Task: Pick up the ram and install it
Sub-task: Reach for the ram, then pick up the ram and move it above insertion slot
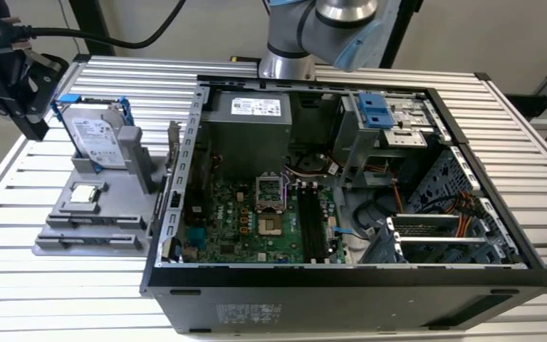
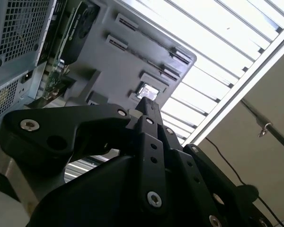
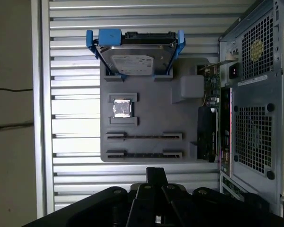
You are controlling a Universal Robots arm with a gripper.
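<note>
Gripper (image 3: 156,171), shut, hangs over worktop (image 3: 75,189) near grey tray (image 3: 151,104); ram likely wants a mid-length grip, square to its edge

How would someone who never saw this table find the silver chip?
Beside the open computer case, on the exterior view's left, a grey holder lies on the slatted table. The chip rests flat in it, between the upright hard drive and two long slots. It alone is small, square and silver; the drive is far larger, with blue rails.
</note>
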